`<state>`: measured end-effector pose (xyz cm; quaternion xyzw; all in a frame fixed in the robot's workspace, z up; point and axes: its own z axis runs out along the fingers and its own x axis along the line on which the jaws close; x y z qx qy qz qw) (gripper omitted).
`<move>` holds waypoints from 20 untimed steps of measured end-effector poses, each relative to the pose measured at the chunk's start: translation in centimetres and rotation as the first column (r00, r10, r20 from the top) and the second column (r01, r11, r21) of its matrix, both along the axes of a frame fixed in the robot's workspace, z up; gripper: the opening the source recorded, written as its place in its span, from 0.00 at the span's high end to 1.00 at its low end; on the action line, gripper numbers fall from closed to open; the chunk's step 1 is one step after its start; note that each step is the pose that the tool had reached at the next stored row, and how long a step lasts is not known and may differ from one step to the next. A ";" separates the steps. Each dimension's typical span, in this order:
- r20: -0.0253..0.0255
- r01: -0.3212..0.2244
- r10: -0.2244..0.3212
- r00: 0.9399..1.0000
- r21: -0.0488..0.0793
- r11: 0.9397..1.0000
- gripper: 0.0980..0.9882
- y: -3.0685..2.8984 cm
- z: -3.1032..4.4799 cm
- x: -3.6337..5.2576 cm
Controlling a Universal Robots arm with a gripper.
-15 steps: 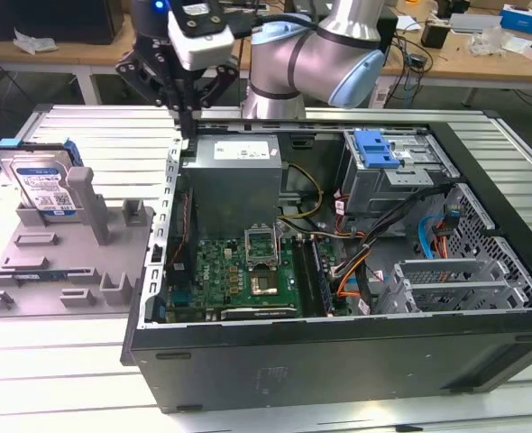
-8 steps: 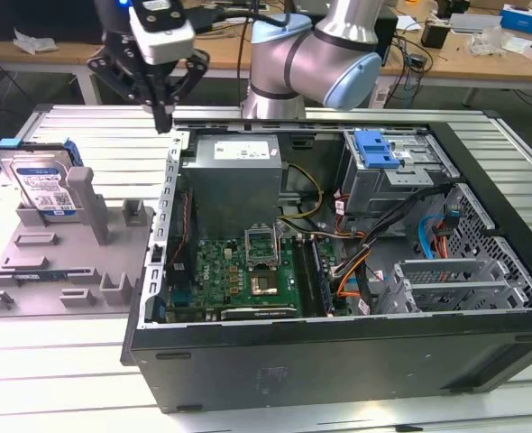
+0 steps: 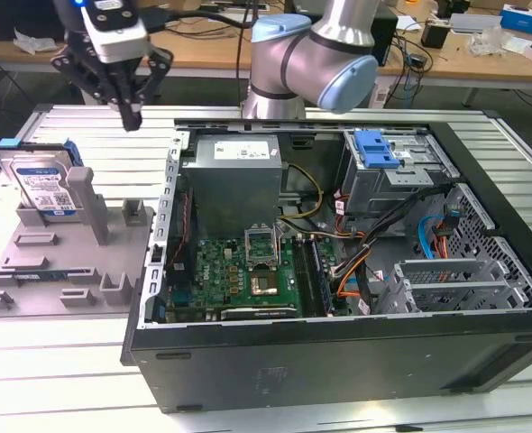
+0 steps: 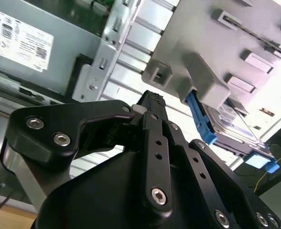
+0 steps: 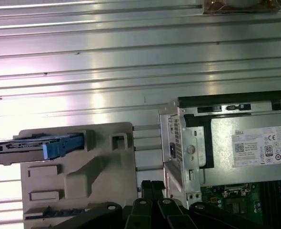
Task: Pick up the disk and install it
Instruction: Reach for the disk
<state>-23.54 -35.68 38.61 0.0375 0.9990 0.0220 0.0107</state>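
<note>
Hanging above the ribbed metal table [image 3: 68, 379], the hand [image 3: 133, 122] points downward with its dark fingers pressed together and nothing between them. Both wrist views show the same closed tips [image 4: 152, 100] [image 5: 152, 185]. It sits at the end of an arm which reaches in from above, out of the exterior view.

The disk [image 3: 41, 180] is well apart from the hand, toward the exterior view's left. It stands on edge in the grey moulded tray [image 3: 59, 271], slightly tilted, with its white-and-blue label facing the exterior camera and its blue carrier showing along the top and side edges. An upright grey post [image 3: 81, 194] rises just beside it on the exterior view's right. In the second wrist view the disk [image 4: 228, 117] shows past the tray [image 4: 202, 38]; in the first wrist view it appears edge-on [image 5: 31, 147] at the tray's far end [image 5: 83, 181].

An open computer case [image 3: 338, 361] lies on the table on the exterior view's right, just beside the tray. Inside it are a grey power supply [image 3: 234, 171], a green motherboard [image 3: 239, 271] and, at the metal drive bay, a blue plastic clip [image 3: 374, 149]. The hand hovers over the strip of table near the case's wall — nearer to the tray's far edge than to the disk.
</note>
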 end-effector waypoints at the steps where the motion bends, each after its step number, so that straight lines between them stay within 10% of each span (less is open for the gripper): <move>1: 0.000 0.000 0.000 1.000 0.000 1.000 0.99 0.12 -0.04 -0.40; 20: -0.014 0.000 0.000 1.000 0.000 1.000 0.99 3.41 -1.09 -10.70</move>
